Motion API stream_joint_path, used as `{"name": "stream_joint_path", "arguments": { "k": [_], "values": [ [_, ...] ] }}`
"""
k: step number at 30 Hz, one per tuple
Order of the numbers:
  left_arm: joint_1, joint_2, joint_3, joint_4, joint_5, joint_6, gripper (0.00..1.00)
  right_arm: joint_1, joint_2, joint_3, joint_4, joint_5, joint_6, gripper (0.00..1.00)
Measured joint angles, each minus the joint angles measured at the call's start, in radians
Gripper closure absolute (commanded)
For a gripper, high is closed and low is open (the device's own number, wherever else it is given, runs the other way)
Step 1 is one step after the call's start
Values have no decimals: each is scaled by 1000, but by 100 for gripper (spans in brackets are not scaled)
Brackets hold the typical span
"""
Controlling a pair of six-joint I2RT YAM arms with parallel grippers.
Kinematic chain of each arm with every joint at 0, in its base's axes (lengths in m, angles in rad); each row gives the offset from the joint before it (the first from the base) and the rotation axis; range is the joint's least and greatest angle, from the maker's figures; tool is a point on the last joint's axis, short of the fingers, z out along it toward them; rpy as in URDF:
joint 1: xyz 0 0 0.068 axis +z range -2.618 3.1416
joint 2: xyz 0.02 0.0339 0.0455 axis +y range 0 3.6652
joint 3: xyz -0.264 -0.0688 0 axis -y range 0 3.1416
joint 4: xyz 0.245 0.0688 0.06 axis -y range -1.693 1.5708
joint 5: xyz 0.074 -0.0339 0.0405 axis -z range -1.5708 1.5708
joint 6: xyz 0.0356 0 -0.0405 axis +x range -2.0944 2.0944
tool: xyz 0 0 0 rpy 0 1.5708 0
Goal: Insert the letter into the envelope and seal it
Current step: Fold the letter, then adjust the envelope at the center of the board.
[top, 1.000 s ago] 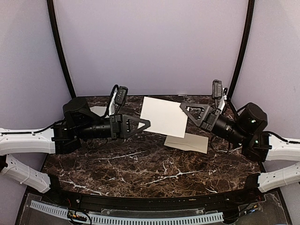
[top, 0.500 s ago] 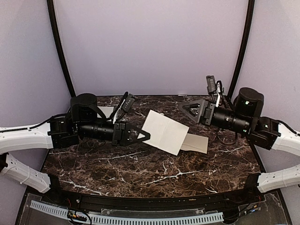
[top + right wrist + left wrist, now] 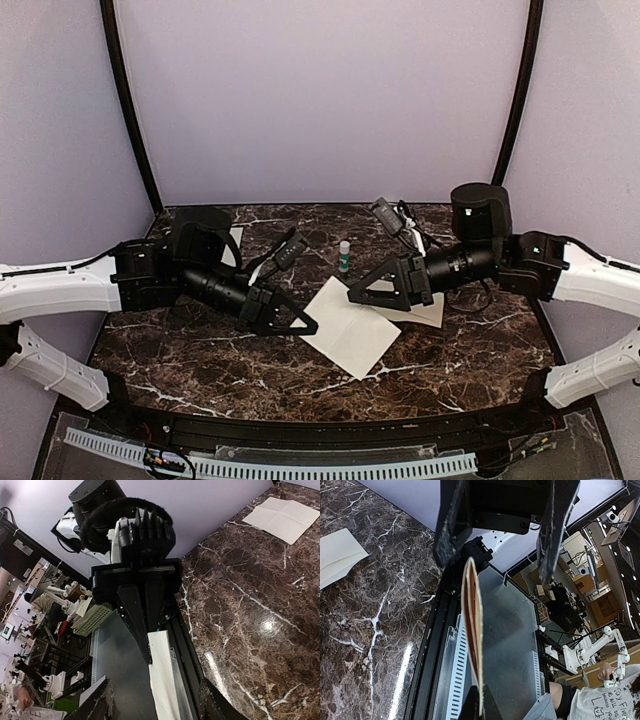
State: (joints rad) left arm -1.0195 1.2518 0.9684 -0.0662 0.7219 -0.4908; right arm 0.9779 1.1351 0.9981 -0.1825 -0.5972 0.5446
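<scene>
The letter (image 3: 352,338), a plain white sheet, hangs tilted well above the marble, and my left gripper (image 3: 304,326) is shut on its left corner. In the left wrist view the letter (image 3: 473,630) shows edge-on, pinched between the closed fingertips of the left gripper (image 3: 480,706). My right gripper (image 3: 364,292) stands open over the sheet's far edge. In the right wrist view the letter (image 3: 164,680) runs between the right gripper's (image 3: 156,704) spread fingers, touching neither. The cream-beige envelope (image 3: 432,313) lies flat on the table, partly under the right gripper and the letter, and the envelope (image 3: 337,557) also shows in the left wrist view.
A small glue stick (image 3: 344,256) stands upright behind the letter. Another white creased sheet (image 3: 233,241) lies at the back left, partly behind the left arm, and this creased sheet (image 3: 283,518) also shows in the right wrist view. The table's front rail (image 3: 300,430) runs along the near edge.
The right gripper has let go of the letter and opened. Both arms have swung down toward the table's middle, and the left gripper has brought the letter down and forward.
</scene>
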Motion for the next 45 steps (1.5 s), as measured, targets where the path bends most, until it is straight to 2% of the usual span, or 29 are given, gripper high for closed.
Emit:
{"name": "stream_joint_path", "arguments": {
  "k": [3,7,9,13,16,18,21,30,39,43,45],
  "values": [
    [0,0,2,-2,4,2,99,24,14,-4,3,-34,-11,60],
    [0,0,9,-2,5,6,98,52,40,-10,2,-56,-7,88],
    [0,0,11,-1,4,7,92,58,48,-13,0,-56,-8,100],
    [0,0,11,8,-9,6,70,63,47,-15,2,-24,-11,100],
    [0,-8,8,30,-44,-2,44,63,29,-27,18,28,-2,100],
    [0,-26,-6,62,-87,-16,34,63,-2,-56,50,72,17,100],
    [0,-72,-48,123,-166,-46,27,63,-57,-113,130,132,54,100],
    [0,-151,-138,299,-369,-182,21,63,-127,-237,469,275,146,100],
    [0,-157,-212,499,-380,-267,21,90,-64,-264,728,323,184,100],
    [0,-146,-212,565,-338,-285,28,97,-14,-259,768,324,193,100],
    [0,-140,-212,583,-322,-290,37,98,3,-257,778,324,195,100]
  ]
}}
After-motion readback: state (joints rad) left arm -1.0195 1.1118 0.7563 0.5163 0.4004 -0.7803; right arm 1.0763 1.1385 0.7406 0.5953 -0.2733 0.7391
